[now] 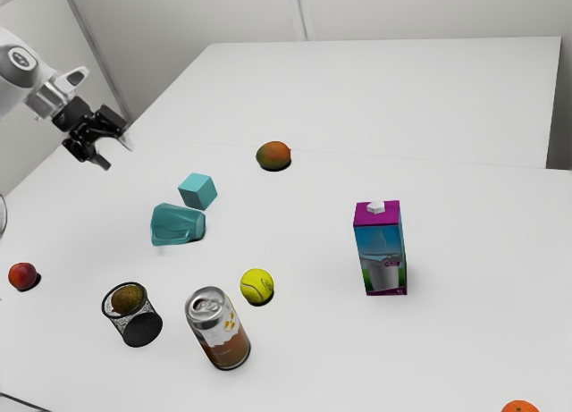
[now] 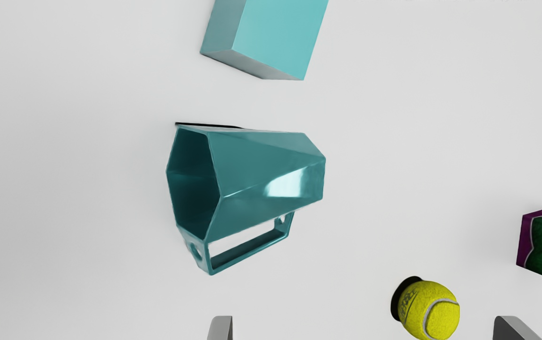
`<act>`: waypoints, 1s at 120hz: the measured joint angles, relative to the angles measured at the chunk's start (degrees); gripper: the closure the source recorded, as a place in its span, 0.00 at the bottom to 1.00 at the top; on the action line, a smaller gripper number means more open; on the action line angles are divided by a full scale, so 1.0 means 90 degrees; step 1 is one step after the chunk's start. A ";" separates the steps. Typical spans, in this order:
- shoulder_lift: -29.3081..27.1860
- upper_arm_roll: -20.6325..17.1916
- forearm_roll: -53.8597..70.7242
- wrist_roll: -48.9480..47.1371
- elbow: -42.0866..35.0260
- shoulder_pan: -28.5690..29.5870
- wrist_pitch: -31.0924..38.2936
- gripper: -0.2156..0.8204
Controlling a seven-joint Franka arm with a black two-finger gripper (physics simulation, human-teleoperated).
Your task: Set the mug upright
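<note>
White tabletop (image 1: 447, 340), seemingly backed by a pale wall (image 1: 429, 10), bears the mug (image 1: 177, 225) on its side, the claw (image 1: 118, 156) spread wide.

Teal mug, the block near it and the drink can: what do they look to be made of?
Mug: glossy, perhaps glazed ceramic or hard plastic; a bright highlight on its flat facets.
Block: matte, maybe painted wood or plastic; evenly coloured faces.
Can: likely printed metal; silvery top with a tab.

A robot arm (image 1: 16, 72) extends over a white surface (image 1: 465, 340) dotted with a can (image 1: 219, 327), a carton (image 1: 382, 251) and a ball (image 1: 257, 287) in a plain room with pale walls (image 1: 170, 14), a lab by its look.
</note>
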 joint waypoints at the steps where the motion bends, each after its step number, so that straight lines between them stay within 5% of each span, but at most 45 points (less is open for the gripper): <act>1: 0.0045 0.0001 -0.0049 0.0035 0.0000 0.0039 -0.0007 0.21; 45: 0.1410 0.0007 -0.1522 0.1292 -0.0526 0.0406 0.0144 0.21; 88: 0.1513 -0.0113 -0.2470 0.1945 -0.0978 0.0177 0.0482 0.22; 107: 0.1502 -0.0156 -0.2581 0.2126 -0.0987 0.0181 0.0504 0.61; 120: 0.1460 -0.0158 -0.2603 0.2223 -0.0987 0.0173 0.0521 0.78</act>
